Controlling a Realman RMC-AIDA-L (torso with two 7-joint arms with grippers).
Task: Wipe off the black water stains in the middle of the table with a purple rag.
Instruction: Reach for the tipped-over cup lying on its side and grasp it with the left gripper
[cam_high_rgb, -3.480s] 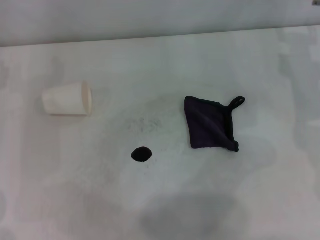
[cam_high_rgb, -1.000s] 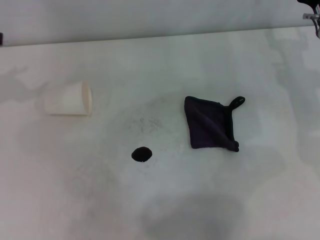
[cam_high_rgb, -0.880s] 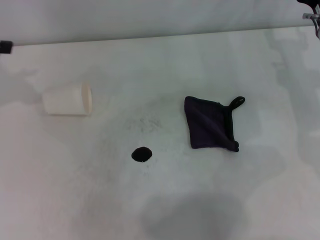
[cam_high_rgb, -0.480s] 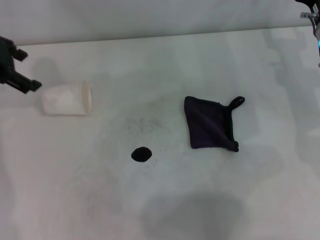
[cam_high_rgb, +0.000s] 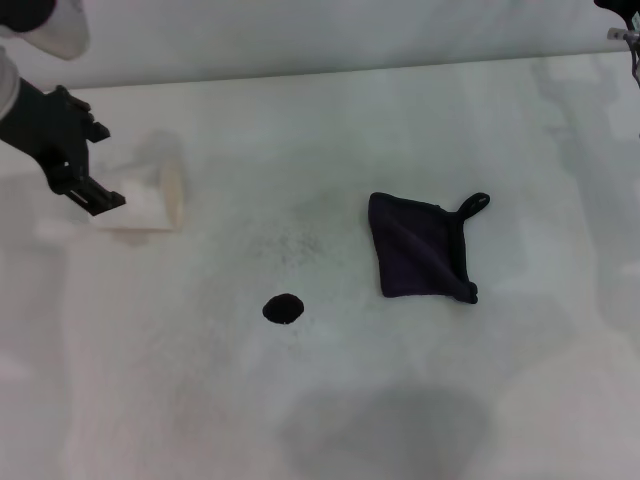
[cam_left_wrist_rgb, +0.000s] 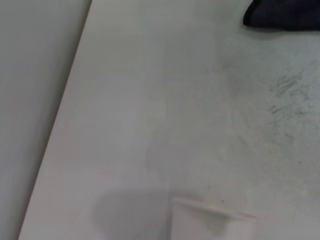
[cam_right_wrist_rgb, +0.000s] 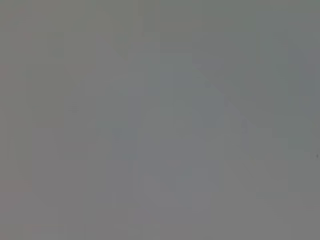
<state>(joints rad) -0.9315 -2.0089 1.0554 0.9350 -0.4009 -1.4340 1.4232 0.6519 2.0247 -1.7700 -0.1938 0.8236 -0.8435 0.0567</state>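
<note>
On the broad white table, a small round black water stain sits left of the flat, dark purple square rag. Above a tipped white paper cup, contents unseen, hangs the left gripper, seemingly spread. Far right, the right gripper barely shows; its claw's state cannot be told.

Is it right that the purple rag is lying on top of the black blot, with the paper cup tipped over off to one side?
Not quite. In the head view the purple rag lies beside the black blot, apart from it, leaving it uncovered. The paper cup is indeed tipped over off to one side.
</note>
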